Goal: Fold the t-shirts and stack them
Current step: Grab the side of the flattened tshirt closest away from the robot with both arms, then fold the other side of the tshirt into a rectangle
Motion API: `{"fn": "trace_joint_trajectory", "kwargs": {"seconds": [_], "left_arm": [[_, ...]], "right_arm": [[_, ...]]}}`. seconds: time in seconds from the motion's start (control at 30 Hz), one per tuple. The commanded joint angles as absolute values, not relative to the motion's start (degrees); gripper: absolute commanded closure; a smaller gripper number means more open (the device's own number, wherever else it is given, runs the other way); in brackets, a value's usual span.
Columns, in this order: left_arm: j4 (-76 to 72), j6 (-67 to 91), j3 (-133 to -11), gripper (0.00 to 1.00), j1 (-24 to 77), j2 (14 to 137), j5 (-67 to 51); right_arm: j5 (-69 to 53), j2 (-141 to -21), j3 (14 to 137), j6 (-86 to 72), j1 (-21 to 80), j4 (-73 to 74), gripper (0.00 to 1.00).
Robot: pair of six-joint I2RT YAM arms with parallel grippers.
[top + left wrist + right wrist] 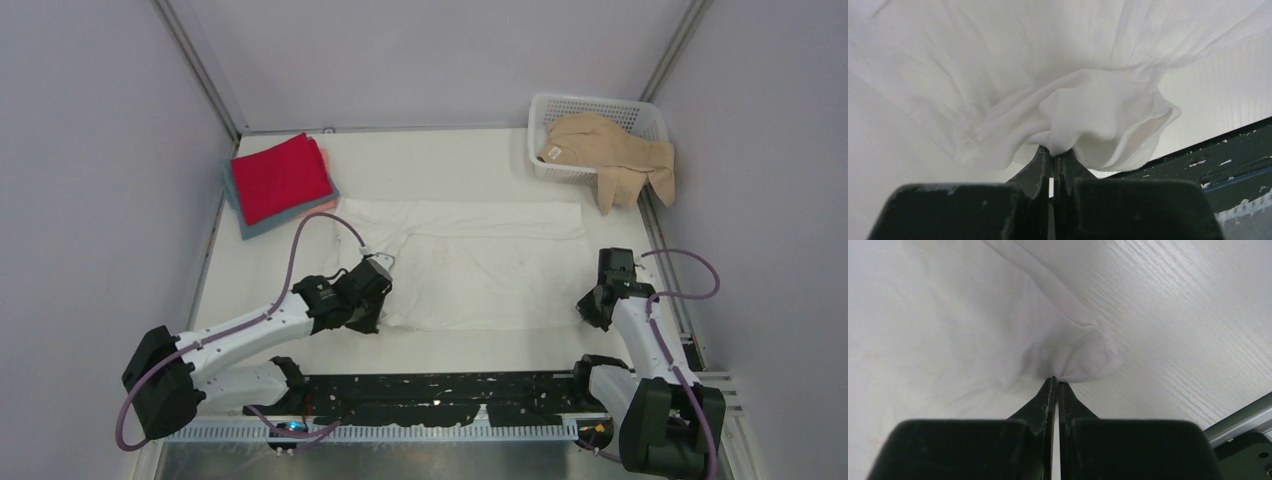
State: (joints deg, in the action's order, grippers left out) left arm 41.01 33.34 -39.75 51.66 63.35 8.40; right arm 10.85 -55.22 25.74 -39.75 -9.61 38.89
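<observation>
The white t-shirt (pixel 490 262) is lying flat mid-table. The left gripper (pixel 1053 156) is clamped on a bunched wad at its near left corner, and the right gripper (pixel 1056 381) is pinching the near right corner. The red folded square (pixel 283 178) tops the far-left stack, and the tan shirt (pixel 610 155) hangs over the basket (pixel 590 102) far right.

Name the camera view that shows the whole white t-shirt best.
Top external: the white t-shirt lies spread on the table, its outline nearly complete. The left wrist shows only a bunched fold pinched by the left gripper; the right wrist only a corner pinched by the right gripper.
</observation>
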Motion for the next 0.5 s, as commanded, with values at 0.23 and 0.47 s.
{"fn": "trace_joint_trajectory", "kwargs": {"seconds": [0.23,0.47], "left_arm": [[38.27,24.17,-50.15,1.0,44.5,66.79,19.51],[35.52,16.46,-58.3,1.0,41.53,75.0,24.02]], "right_arm": [[6.9,-56.3,35.74,-36.04,-9.78,35.74,0.95],[5.12,-61.85,40.64,-35.29,-9.75,30.03,0.95]]}}
